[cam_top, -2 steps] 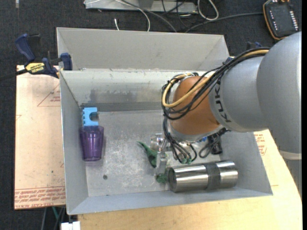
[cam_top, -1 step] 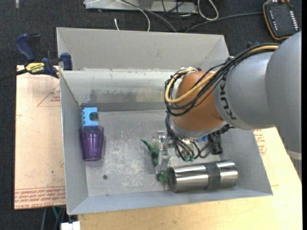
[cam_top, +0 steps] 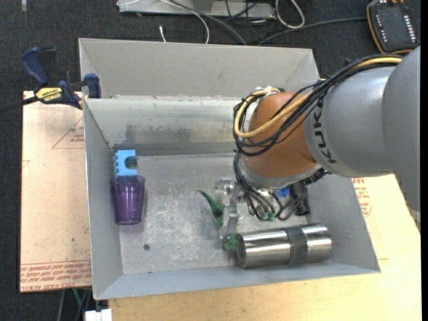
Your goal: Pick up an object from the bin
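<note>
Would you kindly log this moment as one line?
claw: mid-bin, beside green leafy piece | near: silver cylinder | left: purple cup

A purple cup [cam_top: 128,202] lies at the left, a blue block [cam_top: 125,163] just beyond its far end; a steel cylinder [cam_top: 284,246] lies at the near right.

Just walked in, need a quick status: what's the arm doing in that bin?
The arm reaches into the grey bin from the right. Its gripper is down near the floor around the middle, right beside a small green thing and just above a silver metal cylinder lying along the near wall. Nothing is visibly held yet. A purple cup and a blue block sit at the left side, well apart from the gripper.
</note>
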### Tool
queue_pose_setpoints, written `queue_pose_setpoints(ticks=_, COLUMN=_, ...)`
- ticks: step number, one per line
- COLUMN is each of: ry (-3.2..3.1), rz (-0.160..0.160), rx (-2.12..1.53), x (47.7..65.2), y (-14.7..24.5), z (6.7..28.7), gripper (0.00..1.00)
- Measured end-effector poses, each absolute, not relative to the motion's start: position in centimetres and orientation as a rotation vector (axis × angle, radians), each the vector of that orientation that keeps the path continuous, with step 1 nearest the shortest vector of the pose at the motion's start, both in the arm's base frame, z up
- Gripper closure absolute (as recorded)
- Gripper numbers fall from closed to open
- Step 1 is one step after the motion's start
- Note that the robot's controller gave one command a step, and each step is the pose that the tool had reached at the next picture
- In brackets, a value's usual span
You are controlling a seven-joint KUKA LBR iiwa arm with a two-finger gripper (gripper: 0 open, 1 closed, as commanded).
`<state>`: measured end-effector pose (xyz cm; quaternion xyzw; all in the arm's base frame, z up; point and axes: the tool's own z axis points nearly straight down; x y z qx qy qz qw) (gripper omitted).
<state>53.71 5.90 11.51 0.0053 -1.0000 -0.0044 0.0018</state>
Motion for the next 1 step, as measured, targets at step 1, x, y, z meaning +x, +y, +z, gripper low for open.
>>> queue_pose_setpoints(ticks=1, ry=-3.140, rz=-0.015, rx=0.015, x=53.75, y=5.92, z=13.25, gripper=1.00)
